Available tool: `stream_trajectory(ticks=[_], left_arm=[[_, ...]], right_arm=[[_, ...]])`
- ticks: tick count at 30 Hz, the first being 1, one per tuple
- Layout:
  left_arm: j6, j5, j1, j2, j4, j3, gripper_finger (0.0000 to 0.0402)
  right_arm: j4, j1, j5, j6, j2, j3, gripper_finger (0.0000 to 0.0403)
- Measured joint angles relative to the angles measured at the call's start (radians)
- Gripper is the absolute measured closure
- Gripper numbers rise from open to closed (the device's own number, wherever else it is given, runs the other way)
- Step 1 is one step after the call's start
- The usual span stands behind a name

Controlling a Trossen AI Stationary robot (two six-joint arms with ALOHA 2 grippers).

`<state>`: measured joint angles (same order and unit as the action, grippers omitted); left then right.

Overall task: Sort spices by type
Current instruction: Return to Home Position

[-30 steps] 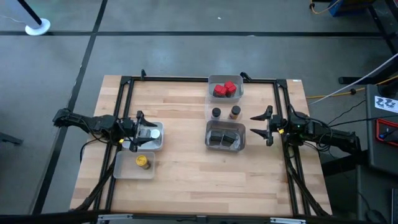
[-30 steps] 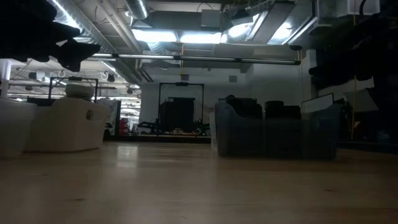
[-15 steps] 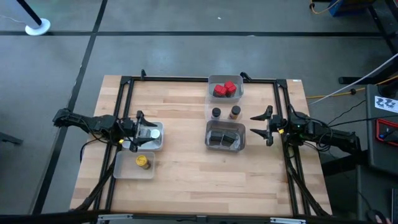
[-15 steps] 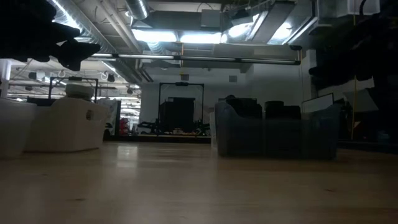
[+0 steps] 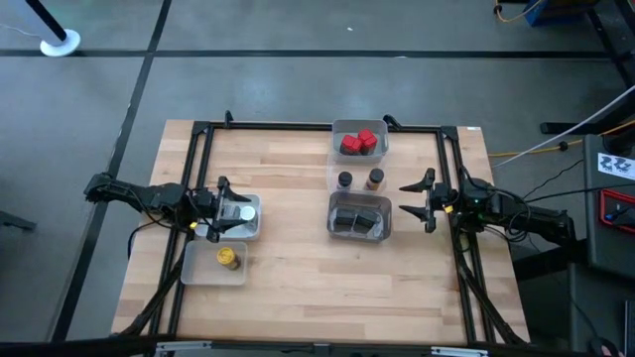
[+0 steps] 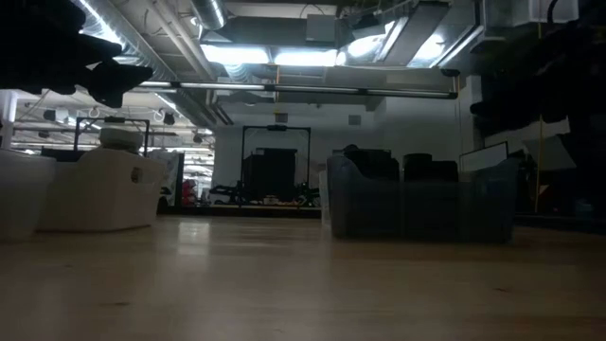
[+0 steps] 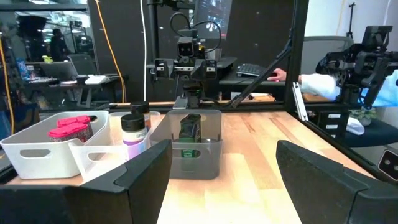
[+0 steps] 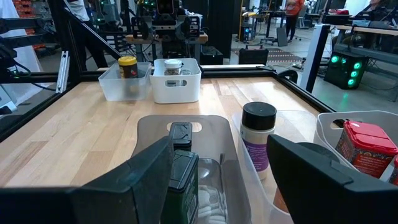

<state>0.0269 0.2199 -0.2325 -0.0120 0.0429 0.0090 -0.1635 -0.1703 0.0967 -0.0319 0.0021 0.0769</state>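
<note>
The red boxes (image 5: 359, 142) sit together in a pale bin (image 5: 342, 125) by the middle of the table's (image 5: 288, 297) far edge (the edge at the top of the high view). Just beside that bin, on the side toward the table's centre, a clear tray (image 5: 359, 171) holds a dark-lidded jar (image 5: 344, 179) and an orange-brown jar (image 5: 375, 178), both upright and side by side. Next in the same row is a gray bin (image 5: 359, 198) with the green tins (image 5: 357, 220) packed inside it, nearer the right edge than the left.

Toward the left edge, a silver jar (image 5: 241, 211) stands in a white bin (image 5: 253, 231). The yellow jar (image 5: 227, 258) stands alone in a second clear tray (image 5: 198, 276) just beside it, on the side toward the near left corner.

The left gripper (image 5: 220, 209) hangs over the left rim of the white bin with its fingers spread wide and nothing between them (the low view shows that arm raised well above the tabletop). The right gripper (image 5: 409, 198) hovers just beside the gray bin on its right-edge side. It points inward at the bin, fingers likewise parted and empty.
</note>
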Motion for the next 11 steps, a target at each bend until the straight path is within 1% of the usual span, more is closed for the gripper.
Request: stream_trajectory(ticks=[11], left_arm=[[0.004, 0.000, 0.000, 0.000, 0.000, 0.000, 0.0125]], right_arm=[[0.000, 0.000, 0.000, 0.000, 0.000, 0.000, 0.0143]])
